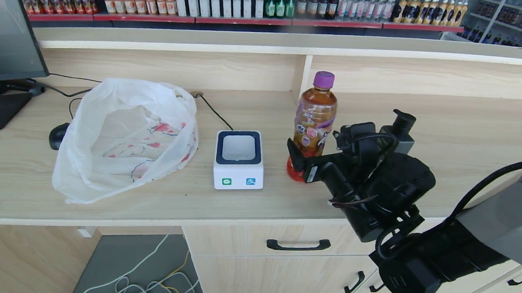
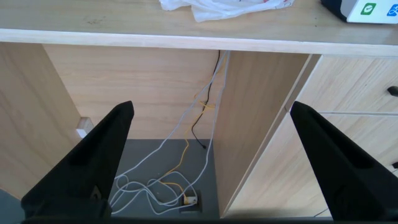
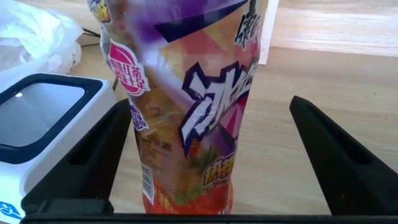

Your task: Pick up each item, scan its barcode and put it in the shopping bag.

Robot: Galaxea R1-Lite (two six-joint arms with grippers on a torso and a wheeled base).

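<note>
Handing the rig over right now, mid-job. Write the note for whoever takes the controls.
Right gripper: open, fingers either side of the bottle's lower part, not closed on it.
Left gripper: open, holding nothing, low in front of the counter.
The bottle stands upright on the counter, to the right of the scanner. The shopping bag lies open to the scanner's left.
Done: approach only.
Left: grasp the bottle, scan it, bag it.
</note>
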